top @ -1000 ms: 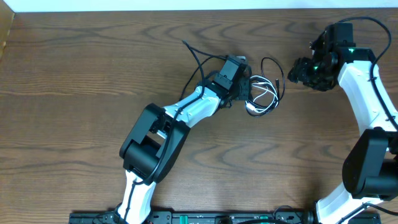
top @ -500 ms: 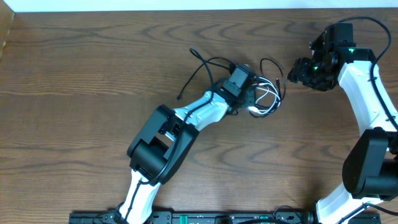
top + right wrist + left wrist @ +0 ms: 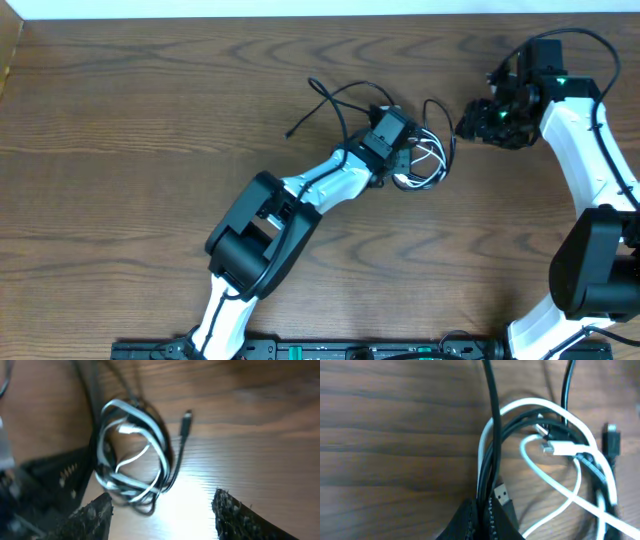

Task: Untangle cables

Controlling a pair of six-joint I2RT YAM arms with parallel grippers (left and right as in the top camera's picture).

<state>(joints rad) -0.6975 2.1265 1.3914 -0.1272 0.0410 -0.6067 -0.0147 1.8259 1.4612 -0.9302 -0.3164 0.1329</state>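
- Closed left pincer (image 3: 483,522) tight on black and white strands at the cables' (image 3: 428,158) left edge; had gaped a second earlier.
- Kept right pincer (image 3: 160,510) wide, empty, just right of them above bench (image 3: 150,120).
- Meant grip secured; pulling apart looked next.

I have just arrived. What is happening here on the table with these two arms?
Two robot arms are working on a tangled coil made of a thin black cord and a thin white cord, lying on a brown wooden table. The left gripper is shut on strands at one side of the coil. The right gripper hangs open just beside the coil, holding nothing. The cords are not yet separated.
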